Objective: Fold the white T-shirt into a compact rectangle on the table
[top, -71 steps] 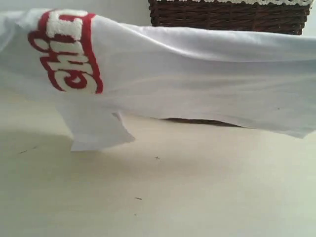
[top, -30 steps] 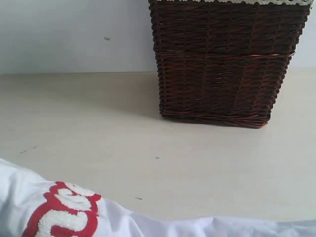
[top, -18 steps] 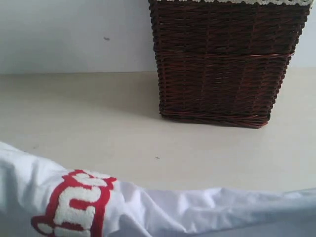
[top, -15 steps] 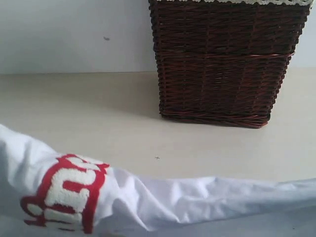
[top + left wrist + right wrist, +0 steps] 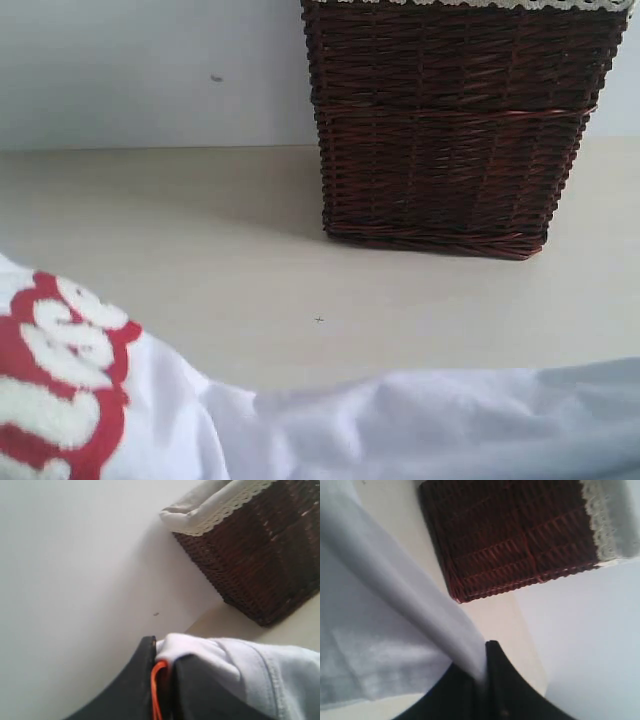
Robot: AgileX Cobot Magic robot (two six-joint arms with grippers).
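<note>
As claws [image 5: 164, 661] [image 5: 479, 669] clamp, white T-shirt [image 5: 400, 430] drapes

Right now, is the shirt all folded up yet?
Not yet. Done: both grippers have hold of the shirt. The left gripper pinches one edge and the right gripper pinches another. In hand: the cloth is held between them, loose and wrinkly. Left: laying it flat on the table and making every fold.

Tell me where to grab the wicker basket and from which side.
Pinch the basket by its cloth-lined rim from above. Its upright walls look too broad to span, while the open top probably leaves a thin edge to clamp.
</note>
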